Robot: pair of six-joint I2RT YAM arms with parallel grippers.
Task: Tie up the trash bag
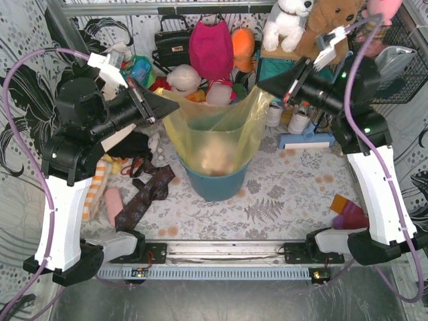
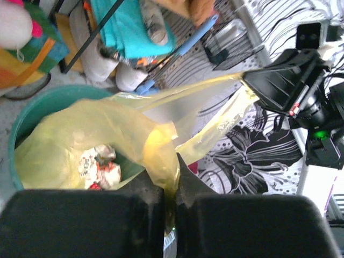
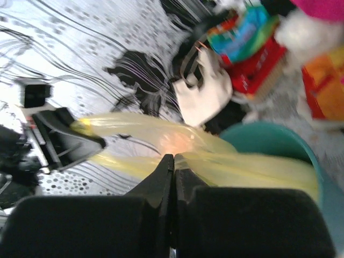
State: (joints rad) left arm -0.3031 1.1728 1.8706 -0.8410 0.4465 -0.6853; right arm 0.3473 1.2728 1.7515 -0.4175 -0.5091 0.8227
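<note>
The trash bag [image 1: 212, 130], thin yellow-green plastic, stands in a teal bin [image 1: 214, 186] at the table's middle, its mouth stretched wide between both arms. My left gripper [image 1: 174, 105] is shut on the bag's left rim; in the left wrist view the plastic is bunched between the jaws [image 2: 171, 180]. Crumpled white paper [image 2: 99, 166] lies inside the bag [image 2: 97, 126]. My right gripper [image 1: 262, 85] is shut on the right rim corner. In the right wrist view its tips [image 3: 173, 159] pinch the film of the bag [image 3: 242, 166] above the bin [image 3: 274, 138].
Plush toys [image 1: 287, 23], a pink bag [image 1: 210, 50] and a black handbag [image 1: 172, 41] crowd the back. Cloth and a patterned tie [image 1: 144, 197] lie left of the bin. White shoes [image 1: 297, 120] and a blue brush [image 1: 306, 140] sit right of it; purple and orange items [image 1: 349, 212] lie near the right arm.
</note>
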